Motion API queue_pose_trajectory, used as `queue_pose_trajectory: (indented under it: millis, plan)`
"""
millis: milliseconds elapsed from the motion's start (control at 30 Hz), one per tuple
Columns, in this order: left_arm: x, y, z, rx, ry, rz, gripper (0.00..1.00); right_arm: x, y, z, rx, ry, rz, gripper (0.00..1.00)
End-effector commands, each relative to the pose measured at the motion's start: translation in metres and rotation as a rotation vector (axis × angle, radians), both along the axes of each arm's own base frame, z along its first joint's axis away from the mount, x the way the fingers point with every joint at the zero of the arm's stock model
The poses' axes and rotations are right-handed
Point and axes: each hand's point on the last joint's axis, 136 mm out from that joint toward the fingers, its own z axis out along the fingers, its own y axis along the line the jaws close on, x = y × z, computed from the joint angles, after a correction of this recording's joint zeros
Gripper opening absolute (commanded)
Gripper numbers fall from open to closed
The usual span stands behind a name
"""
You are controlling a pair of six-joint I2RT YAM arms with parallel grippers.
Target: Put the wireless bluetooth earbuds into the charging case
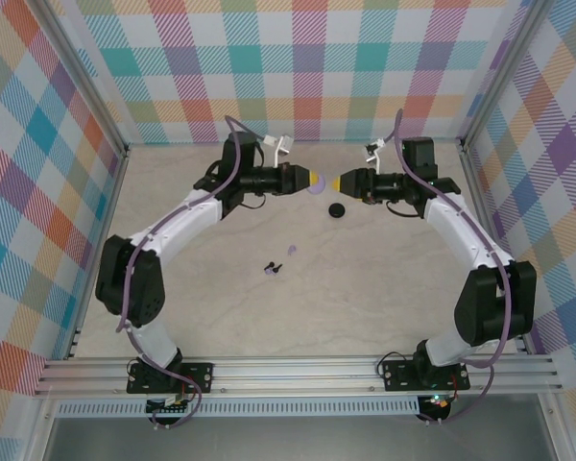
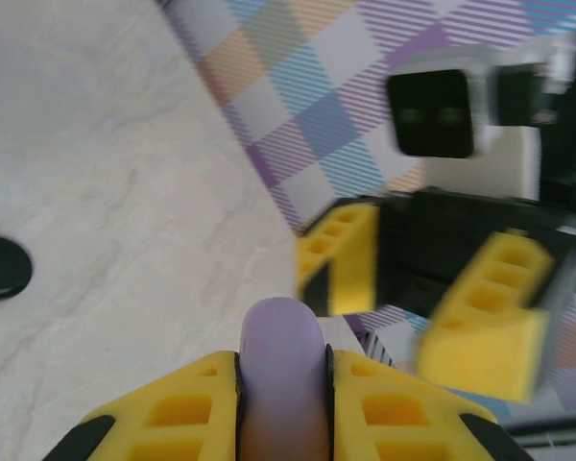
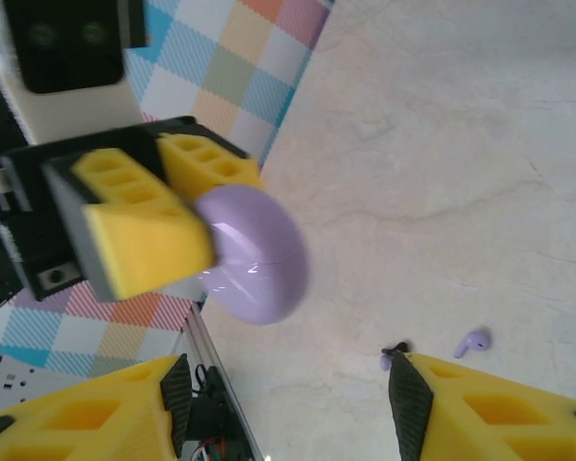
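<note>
My left gripper [image 1: 308, 181] is shut on a round lavender charging case [image 1: 316, 182] and holds it above the far middle of the table. The left wrist view shows the case [image 2: 283, 370] edge-on, clamped between the yellow fingers [image 2: 173, 413]. Facing it, just apart, my right gripper [image 1: 338, 182] is open with nothing between its jaws [image 3: 288, 403]. In the right wrist view the case [image 3: 259, 259] sticks out of the left fingers [image 3: 144, 235]. Tiny earbuds lie on the table: a lavender one [image 1: 293, 251] [image 3: 472, 343], and a black and lavender pair [image 1: 272, 269] [image 3: 392, 355].
A black round disc [image 1: 338, 209] [image 2: 0, 267] lies on the table just in front of the two grippers. Plaid walls enclose the marble-look table [image 1: 221, 317] on three sides, and an aluminium rail [image 1: 298, 375] runs along the near edge.
</note>
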Motion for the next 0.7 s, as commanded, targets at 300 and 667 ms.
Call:
queue_pose_trajectory:
  millis: [300,667]
  plan:
    - [-0.041,0.011,0.050,-0.025,-0.145,-0.118,0.16,-0.045,0.025,0.069,0.081,-0.196,0.186,0.60]
    - [-0.058,0.010,0.073,-0.077,-0.179,-0.175,0.16,-0.047,0.031,0.076,0.079,-0.208,0.209,0.59]
